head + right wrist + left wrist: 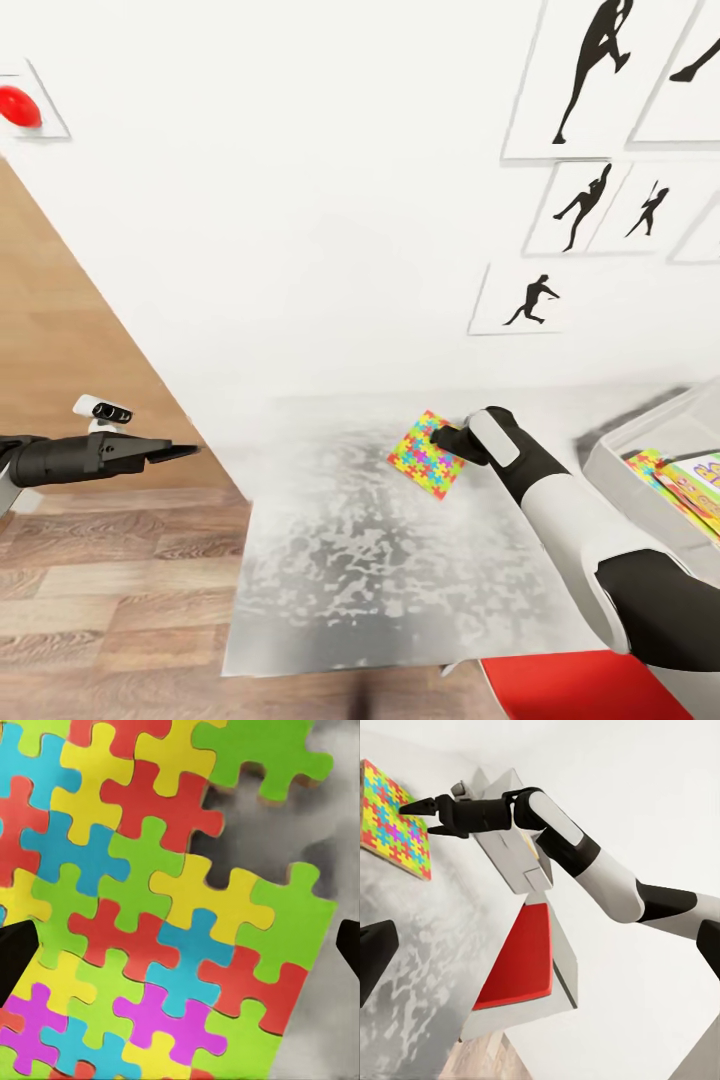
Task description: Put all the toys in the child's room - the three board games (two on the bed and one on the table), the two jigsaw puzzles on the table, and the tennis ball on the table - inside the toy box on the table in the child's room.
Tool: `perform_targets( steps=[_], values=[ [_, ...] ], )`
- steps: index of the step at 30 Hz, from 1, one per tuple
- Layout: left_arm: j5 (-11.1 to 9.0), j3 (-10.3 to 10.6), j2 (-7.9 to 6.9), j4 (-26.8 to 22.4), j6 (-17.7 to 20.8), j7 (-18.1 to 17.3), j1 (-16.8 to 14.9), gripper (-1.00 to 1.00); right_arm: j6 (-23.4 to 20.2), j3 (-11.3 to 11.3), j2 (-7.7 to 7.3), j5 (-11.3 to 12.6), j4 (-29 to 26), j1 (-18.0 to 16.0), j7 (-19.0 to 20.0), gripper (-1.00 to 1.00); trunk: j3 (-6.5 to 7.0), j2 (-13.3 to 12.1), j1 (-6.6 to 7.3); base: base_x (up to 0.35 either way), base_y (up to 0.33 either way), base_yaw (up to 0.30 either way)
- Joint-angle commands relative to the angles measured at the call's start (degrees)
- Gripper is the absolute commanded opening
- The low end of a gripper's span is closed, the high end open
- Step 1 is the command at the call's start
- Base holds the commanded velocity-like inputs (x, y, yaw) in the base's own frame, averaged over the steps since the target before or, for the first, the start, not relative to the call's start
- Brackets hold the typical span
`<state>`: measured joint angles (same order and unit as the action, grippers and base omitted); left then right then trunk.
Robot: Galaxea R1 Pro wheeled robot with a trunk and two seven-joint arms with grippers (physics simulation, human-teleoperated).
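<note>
Puzzle [428, 454] lying flat on table [330, 560], near the bin [640, 470]. Right claw [447, 440] hovering over its edge, jaws spread, gripping nothing. Left claw [185, 452] idling beside the table; spread unclear. Thin, light, probably stiff: pinching an overhanging edge looks best.

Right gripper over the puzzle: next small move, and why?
Probably lower and close. The right gripper is open at the edge of the jigsaw puzzle, which lies flat on the table; the right wrist view shows fingertips either side, not yet gripping. The toy box is close by.
</note>
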<state>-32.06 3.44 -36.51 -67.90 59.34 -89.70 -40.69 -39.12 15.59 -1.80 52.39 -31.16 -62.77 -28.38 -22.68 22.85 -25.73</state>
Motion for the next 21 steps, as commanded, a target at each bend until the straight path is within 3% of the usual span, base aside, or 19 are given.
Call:
perform_targets(
  steps=[1, 8, 21],
  values=[
    [0.0, 0.2, -0.05, 0.0, 0.6, -0.3, -0.1, 1.00, 0.2, 0.5, -0.04, 2.0, 0.4, 0.0, -0.4, 1.00, -0.12, 0.1, -0.05, 0.000, 0.261, 0.000],
    [0.0, 0.2, -0.05, 0.1, 0.6, -0.3, -0.1, 1.00, 0.2, 0.4, 0.04, 2.0, 0.4, 0.0, -0.4, 1.00, -0.12, 0.1, -0.05, 0.000, 0.224, 0.000],
    [0.0, 0.2, -0.05, 0.1, 0.6, -0.3, -0.1, 1.00, 0.2, 0.5, 0.13, 1.9, 0.4, 0.0, -0.4, 1.00, -0.12, 0.1, -0.05, 0.000, 0.071, 0.000]
  ],
)
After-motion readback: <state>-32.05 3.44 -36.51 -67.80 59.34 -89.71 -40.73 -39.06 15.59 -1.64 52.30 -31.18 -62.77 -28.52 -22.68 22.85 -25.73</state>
